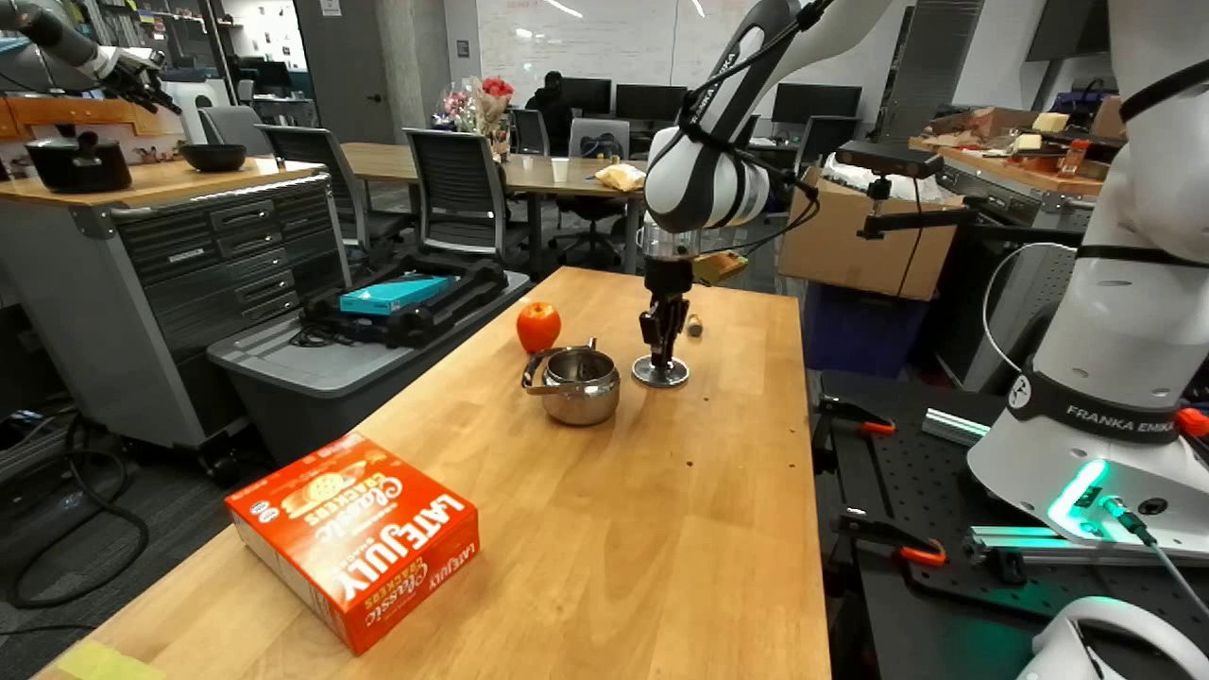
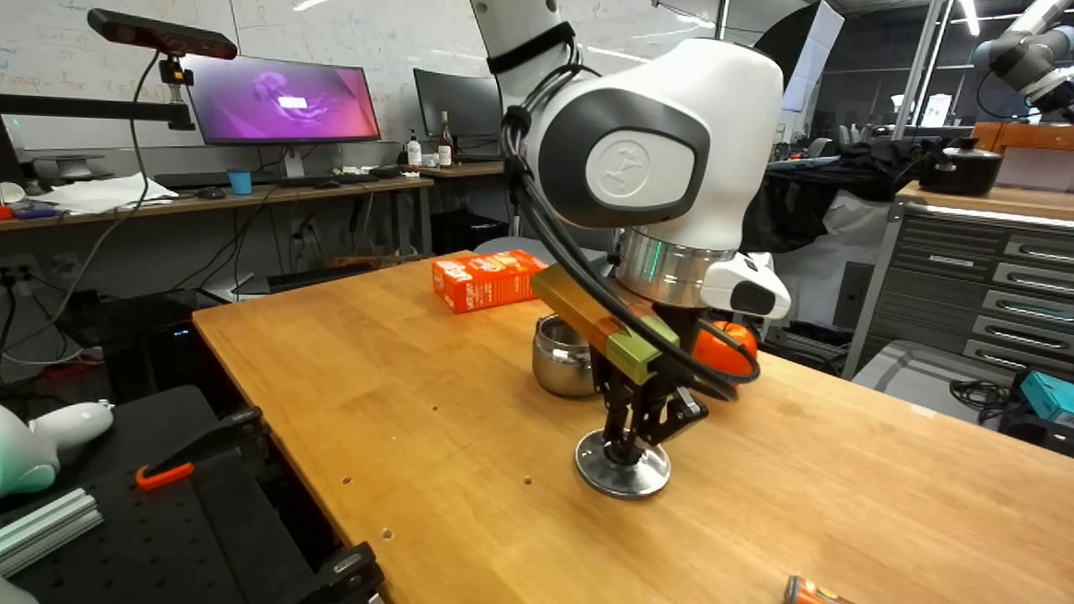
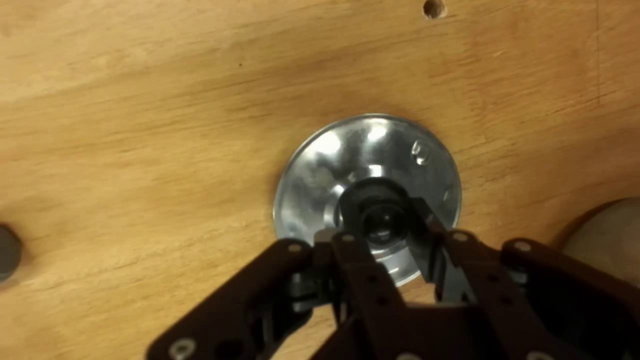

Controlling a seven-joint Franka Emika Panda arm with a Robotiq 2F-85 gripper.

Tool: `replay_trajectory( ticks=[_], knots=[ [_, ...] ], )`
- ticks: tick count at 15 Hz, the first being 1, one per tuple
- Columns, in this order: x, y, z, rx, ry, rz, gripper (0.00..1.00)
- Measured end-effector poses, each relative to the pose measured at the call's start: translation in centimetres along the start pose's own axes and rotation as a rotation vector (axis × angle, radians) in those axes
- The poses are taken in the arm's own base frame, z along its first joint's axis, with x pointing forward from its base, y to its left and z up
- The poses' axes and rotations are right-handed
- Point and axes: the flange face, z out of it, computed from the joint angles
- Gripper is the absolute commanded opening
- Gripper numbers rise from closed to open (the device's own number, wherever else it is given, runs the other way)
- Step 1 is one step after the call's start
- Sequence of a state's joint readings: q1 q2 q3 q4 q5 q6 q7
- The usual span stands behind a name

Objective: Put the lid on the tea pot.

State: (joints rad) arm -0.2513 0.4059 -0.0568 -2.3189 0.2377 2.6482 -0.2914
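Observation:
The lid is a flat silvery disc with a dark knob. It shows in both exterior views (image 1: 673, 377) (image 2: 597, 471) and in the wrist view (image 3: 320, 172), lying level at the tabletop. My gripper (image 1: 663, 363) points straight down over it. In the wrist view its fingers (image 3: 384, 220) close in on both sides of the knob and seem to touch it. The steel tea pot (image 1: 581, 401) stands upright and uncovered beside the lid, handle tilted to one side. It also shows in an exterior view (image 2: 562, 367), partly behind the gripper, and at the wrist view's right edge (image 3: 610, 240).
A red-orange round fruit (image 1: 538, 327) stands close beside the tea pot and is partly hidden by the arm in an exterior view (image 2: 726, 351). An orange cracker box (image 1: 359, 538) lies farther along the table. A small cylinder (image 1: 695, 326) lies on the lid's far side.

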Motion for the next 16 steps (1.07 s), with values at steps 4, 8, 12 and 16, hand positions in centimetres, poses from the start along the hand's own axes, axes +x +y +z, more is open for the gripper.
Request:
replay_trajectory(
  ticks=[4, 8, 12, 16],
  knots=[
    [0.0, 0.3, -0.1, -0.001, 0.003, 0.006, 0.07],
    [0.0, 0.8, -0.6, 0.0, 0.013, 0.016, 0.07],
    [-0.2, 0.5, -3.2, 0.005, 0.043, 0.013, 0.07],
    [-1.0, -1.2, -8.0, 0.001, 0.087, -0.028, 0.07]
  ],
)
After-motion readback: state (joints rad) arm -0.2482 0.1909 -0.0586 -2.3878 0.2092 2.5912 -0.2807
